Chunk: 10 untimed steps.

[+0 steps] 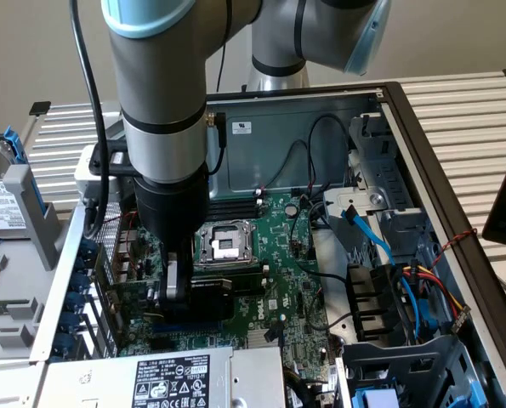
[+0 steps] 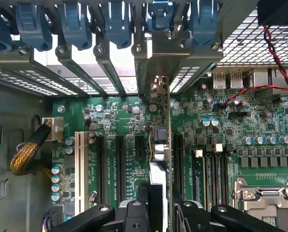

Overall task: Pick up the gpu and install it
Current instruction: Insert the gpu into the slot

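Gpu stands on edge over the motherboard, long axis toward the rear slot brackets; hand clenched on its near edge.

Your exterior view looks down from above into the open grey metal computer case. Your wrist view sits close behind the jaws, facing the large green motherboard both share.

The arm hides part of the gpu; the power supply is cut off by the edge.
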Tool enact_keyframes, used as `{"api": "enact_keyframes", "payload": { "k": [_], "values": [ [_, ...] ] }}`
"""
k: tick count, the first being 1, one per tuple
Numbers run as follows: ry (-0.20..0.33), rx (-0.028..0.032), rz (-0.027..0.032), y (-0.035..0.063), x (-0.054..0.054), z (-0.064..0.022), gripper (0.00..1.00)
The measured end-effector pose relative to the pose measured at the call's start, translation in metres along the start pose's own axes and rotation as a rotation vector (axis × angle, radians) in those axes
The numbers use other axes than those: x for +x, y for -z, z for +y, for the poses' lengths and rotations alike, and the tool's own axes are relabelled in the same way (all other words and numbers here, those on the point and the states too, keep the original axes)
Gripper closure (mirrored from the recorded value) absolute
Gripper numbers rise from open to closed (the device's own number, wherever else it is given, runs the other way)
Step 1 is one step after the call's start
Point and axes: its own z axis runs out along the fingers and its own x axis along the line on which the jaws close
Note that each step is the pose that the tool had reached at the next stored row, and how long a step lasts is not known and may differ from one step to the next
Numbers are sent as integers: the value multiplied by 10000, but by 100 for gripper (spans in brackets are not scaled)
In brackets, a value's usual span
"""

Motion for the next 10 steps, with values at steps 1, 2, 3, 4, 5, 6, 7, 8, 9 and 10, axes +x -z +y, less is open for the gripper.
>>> {"api": "enact_keyframes", "payload": {
  "k": [1, 2, 3, 4, 5, 6, 7, 8, 9, 10],
  "values": [
    [4, 0, 0, 0, 0, 0, 72],
    [12, 0, 1, 0, 0, 0, 72],
    [20, 0, 2, 0, 0, 0, 72],
    [31, 0, 2, 0, 0, 0, 72],
    [40, 0, 2, 0, 0, 0, 72],
    [49, 0, 4, 0, 0, 0, 72],
    [60, 0, 4, 0, 0, 0, 72],
    [70, -1, 5, 0, 0, 0, 72],
    [79, -1, 6, 0, 0, 0, 72],
    [88, -1, 6, 0, 0, 0, 72]
  ]
}}
